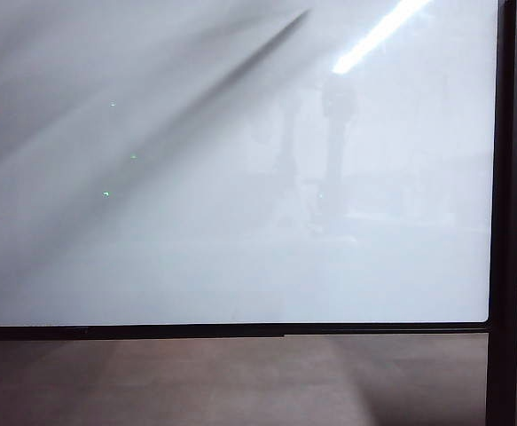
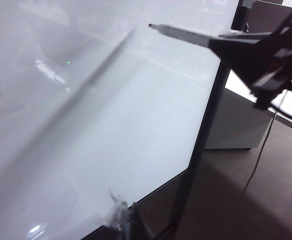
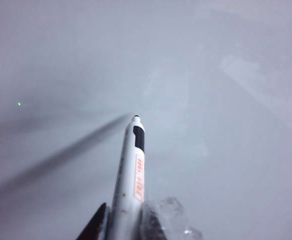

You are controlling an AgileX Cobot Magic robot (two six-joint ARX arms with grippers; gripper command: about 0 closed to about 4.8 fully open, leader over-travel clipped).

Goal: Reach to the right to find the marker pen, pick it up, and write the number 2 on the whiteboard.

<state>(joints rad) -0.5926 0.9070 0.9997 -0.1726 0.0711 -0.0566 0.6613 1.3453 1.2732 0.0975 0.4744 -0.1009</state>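
The right gripper (image 3: 123,222) clamped a slim white marker pen (image 3: 130,170) with unreadable orange lettering, its tip near the glossy whiteboard (image 3: 226,100). The left gripper (image 2: 123,217) sat low by the board; its opening couldn't be told.

right gripper (image 3: 123,220) fingers clamped; left gripper (image 2: 125,220) barely visible.

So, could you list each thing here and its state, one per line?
marker pen: uncapped, held, tip near the board
whiteboard: upright, no writing visible
right gripper: shut on the marker pen
left gripper: low by the board; open or shut unclear, nothing seen in it
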